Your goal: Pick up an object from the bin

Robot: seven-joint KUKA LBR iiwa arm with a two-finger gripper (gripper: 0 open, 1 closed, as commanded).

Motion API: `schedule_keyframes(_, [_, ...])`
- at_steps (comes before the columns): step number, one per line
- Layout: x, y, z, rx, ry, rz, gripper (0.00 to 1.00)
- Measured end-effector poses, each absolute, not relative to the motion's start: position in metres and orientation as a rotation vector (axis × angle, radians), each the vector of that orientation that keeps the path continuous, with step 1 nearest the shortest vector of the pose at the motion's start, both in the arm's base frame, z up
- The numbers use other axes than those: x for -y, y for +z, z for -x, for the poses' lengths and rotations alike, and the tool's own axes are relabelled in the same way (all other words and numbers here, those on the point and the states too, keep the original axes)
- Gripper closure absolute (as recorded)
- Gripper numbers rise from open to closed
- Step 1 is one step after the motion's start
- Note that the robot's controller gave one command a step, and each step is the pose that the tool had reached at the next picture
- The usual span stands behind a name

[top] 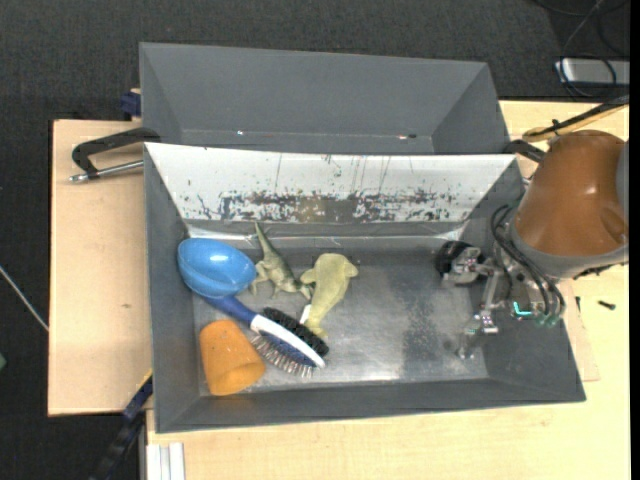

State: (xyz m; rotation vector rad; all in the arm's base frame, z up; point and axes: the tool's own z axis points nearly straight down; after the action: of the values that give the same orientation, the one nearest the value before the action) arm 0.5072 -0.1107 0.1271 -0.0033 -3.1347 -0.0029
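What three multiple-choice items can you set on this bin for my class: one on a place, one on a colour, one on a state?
1. Where in the bin does the orange cup lie?
A. the view's lower left
B. the view's upper right
C. the middle of the back wall

2. What colour is the egg-shaped thing?
A. red
B. blue
C. black

3. How is the brush?
A. lying on the floor, apart from the pincer
B. hanging from the pincer
C. standing upright against the back wall

Answers:
1 A: the cup sits in the lower-left corner, beside the brush.
2 B: its shell is plainly blue.
3 A: the brush lies flat at the left; the pincer is at the right.
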Motion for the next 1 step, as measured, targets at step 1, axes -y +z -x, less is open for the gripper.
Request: schedule_keyframes(1, [0.0025, 0.1285, -0.5366, 3.124, -0.005, -0.393, 0.00])
